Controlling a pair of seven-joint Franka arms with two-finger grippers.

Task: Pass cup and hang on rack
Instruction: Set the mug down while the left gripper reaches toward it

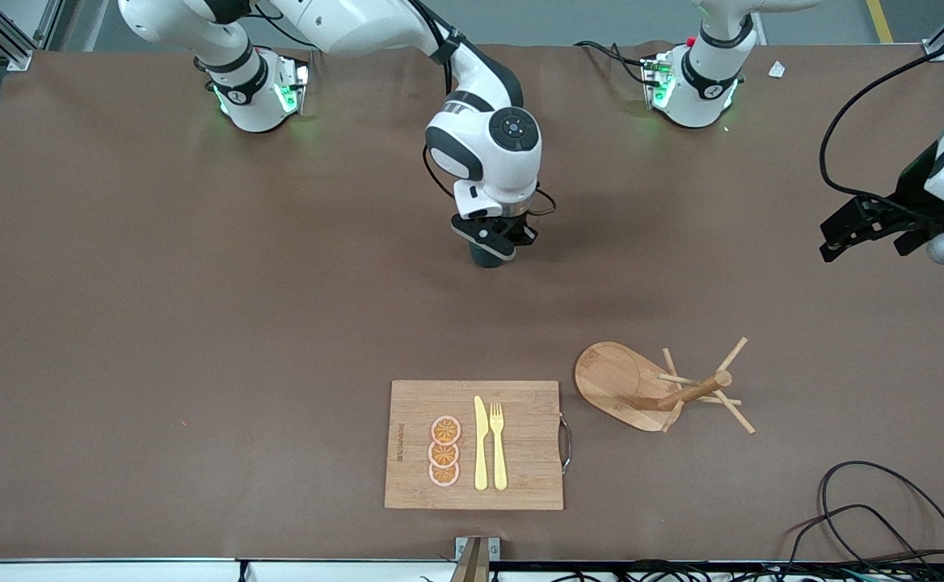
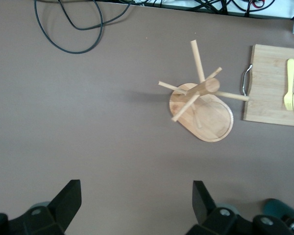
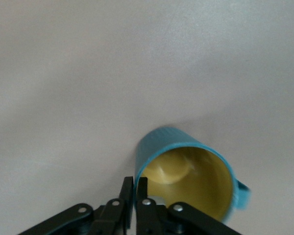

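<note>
The teal-green cup [image 1: 484, 259] [image 3: 159, 142], yellow inside, stands upright at the middle of the table, under the right arm's hand. My right gripper [image 1: 495, 245] [image 3: 135, 183] is shut on the cup's rim, one finger inside and one outside the wall. The cup's handle [image 3: 242, 193] points away from the fingers. The wooden rack [image 1: 617, 376] [image 2: 210, 117] stands nearer the front camera, toward the left arm's end. My left gripper [image 1: 828, 242] [image 2: 137, 196] hangs open and empty above the table at the left arm's end, with bare table under it and the rack some way off.
A wooden cutting board [image 1: 520, 453] [image 2: 269, 93] with a yellow knife, a fork and orange slices lies beside the rack, near the front edge. Black cables [image 1: 884, 517] [image 2: 73, 29] coil at the front corner on the left arm's end.
</note>
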